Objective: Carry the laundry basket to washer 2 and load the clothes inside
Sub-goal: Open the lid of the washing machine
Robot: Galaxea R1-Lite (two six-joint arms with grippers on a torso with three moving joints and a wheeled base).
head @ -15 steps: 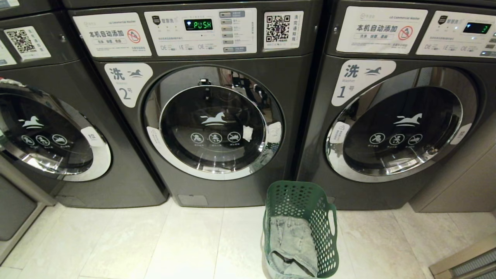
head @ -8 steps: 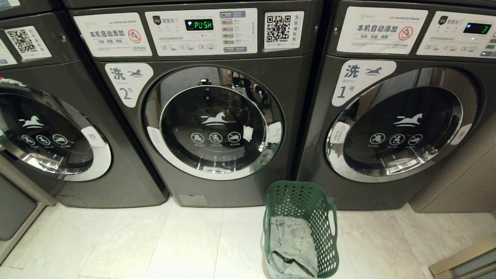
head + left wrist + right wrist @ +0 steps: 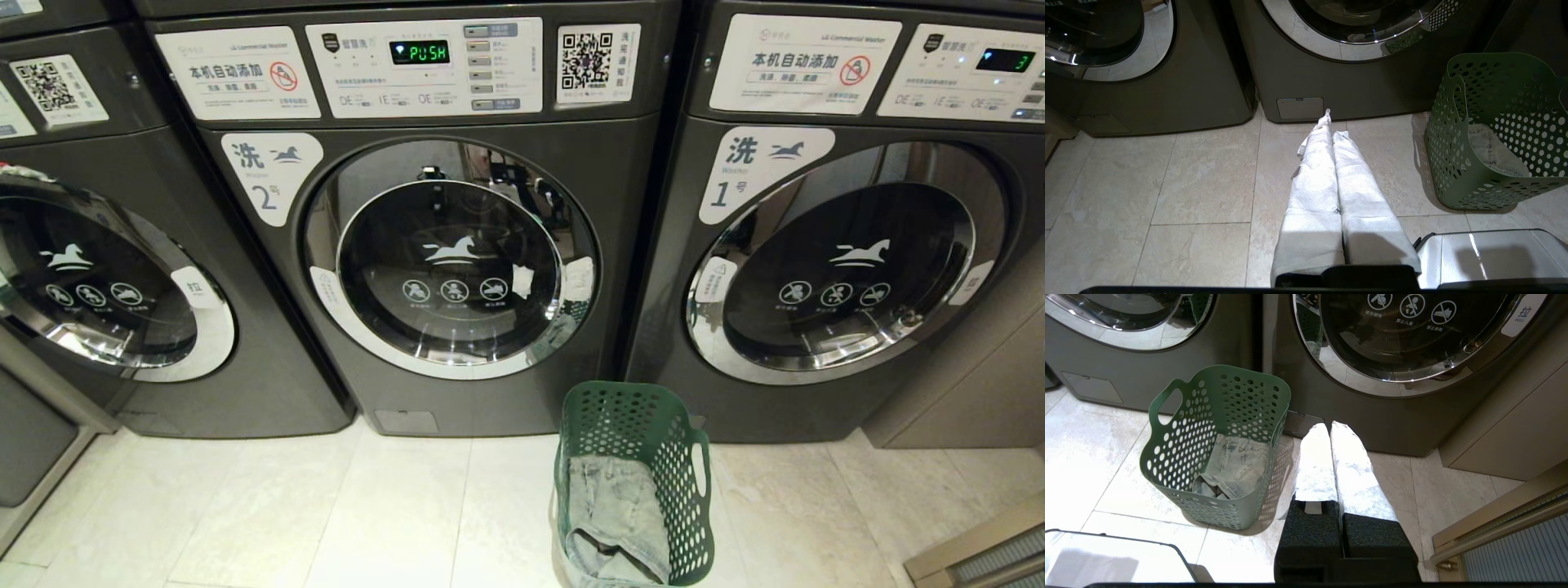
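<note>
Laundry basket [image 3: 633, 482] sits on the tile floor [image 3: 326, 506] just right of washer 2 [image 3: 424, 245], between it and washer 1 [image 3: 841, 245], with the clothes [image 3: 616, 514] lying loosely inside. Washer 2's door looks shut, though glare makes me unsure. My left gripper [image 3: 1331, 122] and right gripper [image 3: 1329, 426] hang low with fingers pressed together, holding nothing. I'd carry the basket to washer 2 first, then reach for the denim from above.
</note>
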